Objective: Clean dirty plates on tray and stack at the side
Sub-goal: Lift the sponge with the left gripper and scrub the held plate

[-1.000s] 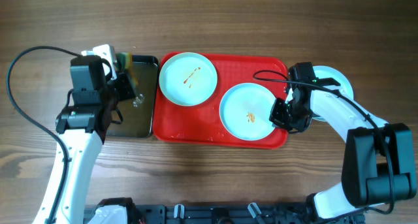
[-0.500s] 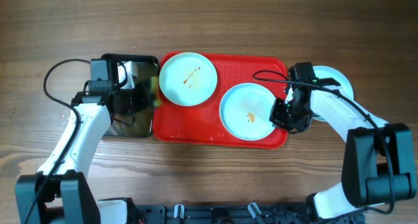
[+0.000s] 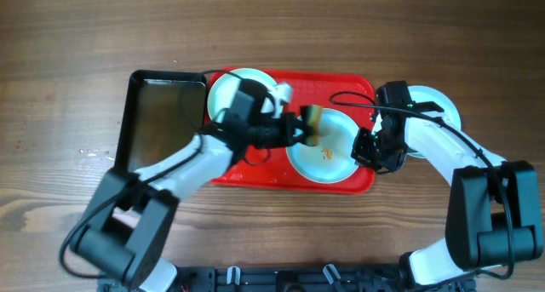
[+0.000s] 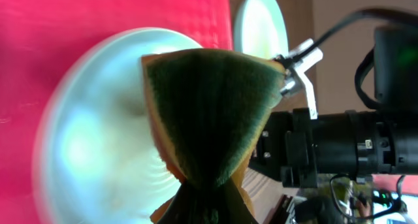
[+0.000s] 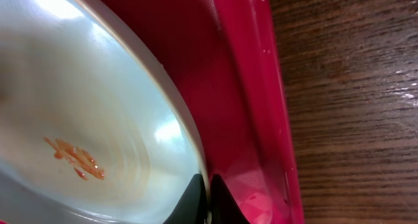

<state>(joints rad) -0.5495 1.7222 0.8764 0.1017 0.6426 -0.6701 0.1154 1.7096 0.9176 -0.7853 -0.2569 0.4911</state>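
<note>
A black rectangular tray (image 3: 157, 113) is seen lying just beside the left edge of the large red rectangular plastic tray (image 3: 294, 83), and both are set on a dark brown wooden table (image 3: 272, 28) with a visible grain; a little of the room beyond the tabletop is shown. Two round pale mint-white plates are carried on the red tray: the upper-left plate (image 3: 226, 88) is largely covered by the left arm, which is stretched across it from the near left, and the lower-right plate (image 3: 336, 139) is marked with a small brown-orange smear (image 5: 72, 159) at its centre. A third plate (image 3: 450, 109) of the same kind is set on the table off the tray's right end, partly hidden under the right arm. A green sponge with yellow edges (image 3: 314, 124) is clamped in the left gripper (image 3: 300, 128) and is pinched into a fan shape in the left wrist view (image 4: 206, 113); it is held over the upper-left part of the lower-right plate, though contact cannot be judged. The right gripper (image 3: 368, 149) is closed on the right rim of the lower-right plate, whose edge is seen nipped between the two dark fingertips (image 5: 196, 196) just inside the tray's raised border.
</note>
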